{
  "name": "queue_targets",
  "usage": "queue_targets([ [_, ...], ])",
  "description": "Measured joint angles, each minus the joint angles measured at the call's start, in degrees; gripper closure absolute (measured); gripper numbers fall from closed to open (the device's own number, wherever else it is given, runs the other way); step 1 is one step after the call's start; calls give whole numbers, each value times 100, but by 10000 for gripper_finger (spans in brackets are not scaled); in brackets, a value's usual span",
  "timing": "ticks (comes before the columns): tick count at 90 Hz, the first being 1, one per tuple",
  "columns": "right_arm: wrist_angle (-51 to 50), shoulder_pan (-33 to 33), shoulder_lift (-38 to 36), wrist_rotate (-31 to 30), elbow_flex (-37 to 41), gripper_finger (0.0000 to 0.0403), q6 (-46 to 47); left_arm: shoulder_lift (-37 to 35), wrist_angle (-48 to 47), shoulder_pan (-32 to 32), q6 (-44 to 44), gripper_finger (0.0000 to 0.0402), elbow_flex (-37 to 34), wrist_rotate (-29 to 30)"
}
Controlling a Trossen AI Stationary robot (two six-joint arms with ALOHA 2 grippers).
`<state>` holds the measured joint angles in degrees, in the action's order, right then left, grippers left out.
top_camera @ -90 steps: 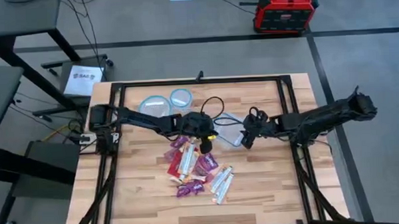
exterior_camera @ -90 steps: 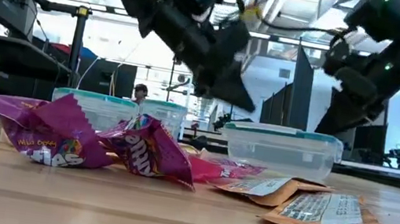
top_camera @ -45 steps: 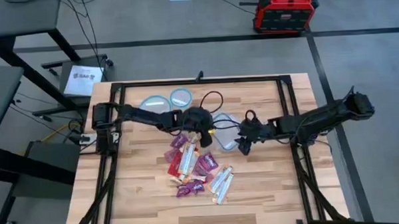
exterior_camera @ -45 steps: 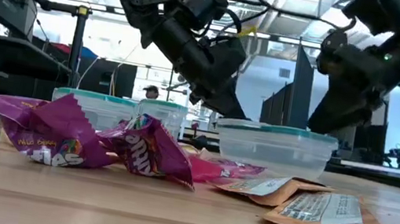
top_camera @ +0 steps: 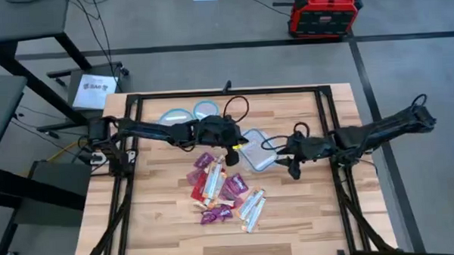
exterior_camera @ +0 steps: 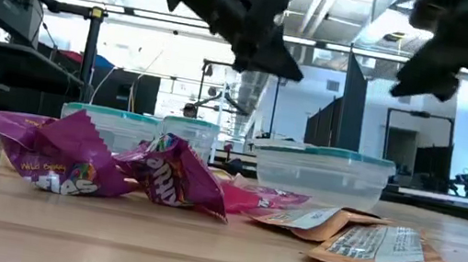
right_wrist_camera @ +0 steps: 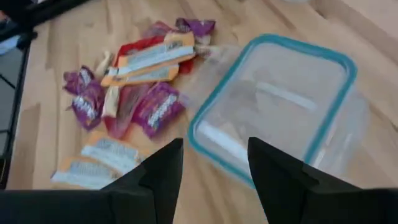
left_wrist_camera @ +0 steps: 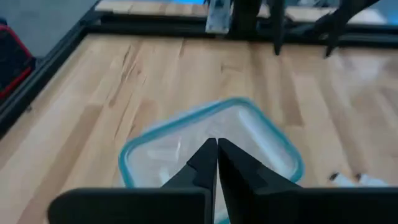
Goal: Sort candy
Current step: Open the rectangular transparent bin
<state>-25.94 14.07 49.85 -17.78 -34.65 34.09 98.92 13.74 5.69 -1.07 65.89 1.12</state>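
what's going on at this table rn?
Candy sorting, mid-run. The left claw hangs shut and empty above the rectangular clear container, which has nothing in it yet. The right claw is open and holds nothing, raised off the table just right of that container. The candy pile still lies loose on the wood in front of the container. Two round containers sit at the far side.
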Motion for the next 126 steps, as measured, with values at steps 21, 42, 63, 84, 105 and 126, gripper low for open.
queue_targets([
  [21,1176,579,-147,-791,1345,166,1247,636,840,-13,563,402,1,-774],
  [42,3403,1052,42,-820,2683,153,2247,1543,821,-61,465,402,592,-886],
  [63,3754,1322,433,-1087,2862,154,2434,2069,110,-63,312,402,1024,-893],
  [84,3887,1333,625,-1091,2860,154,2438,2014,37,-63,309,402,1045,-893],
  [105,3967,1330,651,-1087,2854,154,2438,2006,-11,-63,278,402,1040,-894],
  [126,3965,1330,658,-1085,2854,154,2405,2006,-11,-63,237,402,1038,-892],
])
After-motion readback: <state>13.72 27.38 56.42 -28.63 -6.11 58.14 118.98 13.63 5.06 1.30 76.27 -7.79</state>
